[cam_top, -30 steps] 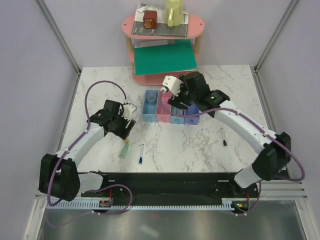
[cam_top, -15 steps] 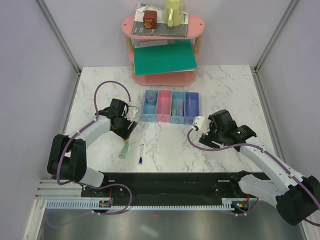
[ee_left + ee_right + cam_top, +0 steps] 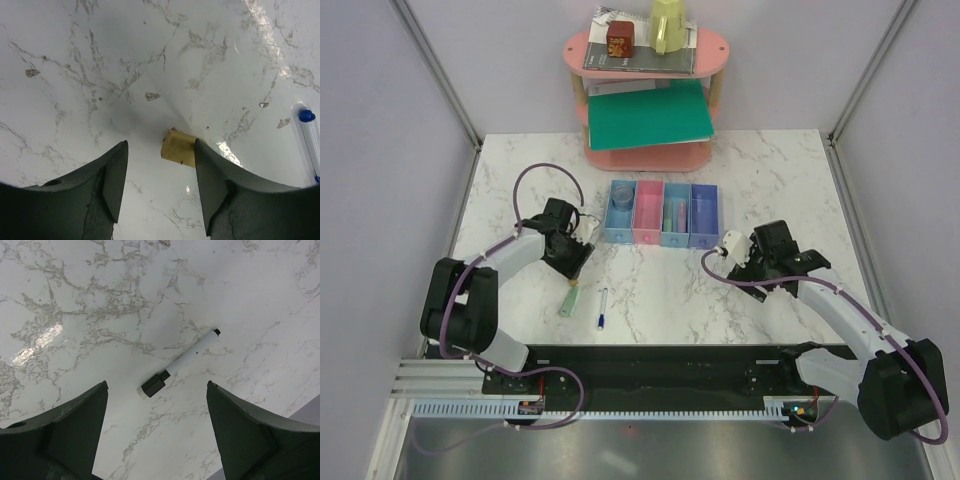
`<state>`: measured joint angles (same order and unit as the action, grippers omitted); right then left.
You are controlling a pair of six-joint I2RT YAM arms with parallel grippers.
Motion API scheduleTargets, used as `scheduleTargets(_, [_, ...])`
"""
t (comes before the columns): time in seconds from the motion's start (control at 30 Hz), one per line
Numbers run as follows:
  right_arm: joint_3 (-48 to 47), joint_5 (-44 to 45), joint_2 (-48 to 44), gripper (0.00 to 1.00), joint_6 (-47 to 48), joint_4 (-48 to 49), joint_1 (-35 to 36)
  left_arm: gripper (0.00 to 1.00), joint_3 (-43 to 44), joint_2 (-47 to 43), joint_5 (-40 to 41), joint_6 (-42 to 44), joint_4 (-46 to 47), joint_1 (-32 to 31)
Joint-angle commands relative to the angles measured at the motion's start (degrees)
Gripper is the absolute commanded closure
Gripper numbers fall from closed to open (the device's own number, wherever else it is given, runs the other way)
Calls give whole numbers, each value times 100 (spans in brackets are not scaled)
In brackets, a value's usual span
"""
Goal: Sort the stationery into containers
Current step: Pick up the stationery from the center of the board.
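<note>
**Centre the eraser before you close**

The tan eraser (image 3: 177,147) lies flat on the marble table (image 3: 660,290) between the fingers of your left claw (image 3: 161,150). That claw is spread apart and has hold of nothing. The eraser is off-centre. In the left wrist view it sits against the finger on the right of the picture, partly hidden behind it, with a clear gap to the other finger. Shift the claw sideways so both pads meet the block together. Otherwise one finger will probably shove it along the table first. It is a short block, so go low enough to take it by its sides.

In the top view the pale green marker (image 3: 567,303) lies just beside the eraser, its end close to touching. The blue-tipped white pen (image 3: 311,137) lies near them. Keep your fingers off both.

The black-capped pen (image 3: 180,361) lies on the table under your right claw (image 3: 157,385), which gapes wide and is empty. The pen runs diagonally across the gap, so turn the wrist until the fingers close square across the barrel.

The row of four trays (image 3: 647,239) stands close beside your left claw, with a clear tape roll (image 3: 623,199) in the light blue tray (image 3: 610,215). Lift above the tray walls before you cross over them.
</note>
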<state>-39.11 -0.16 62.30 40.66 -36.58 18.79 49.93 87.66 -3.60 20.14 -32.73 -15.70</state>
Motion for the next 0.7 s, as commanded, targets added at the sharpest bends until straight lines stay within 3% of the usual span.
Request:
scheduleTargets(0.0, [-132, -169, -25, 13, -59, 195, -59, 39, -19, 313, -36, 51, 135, 32])
scheduleTargets(0.67, [-70, -159, -359, 13, -24, -16, -349, 39, 78, -100, -633, 69, -418, 32])
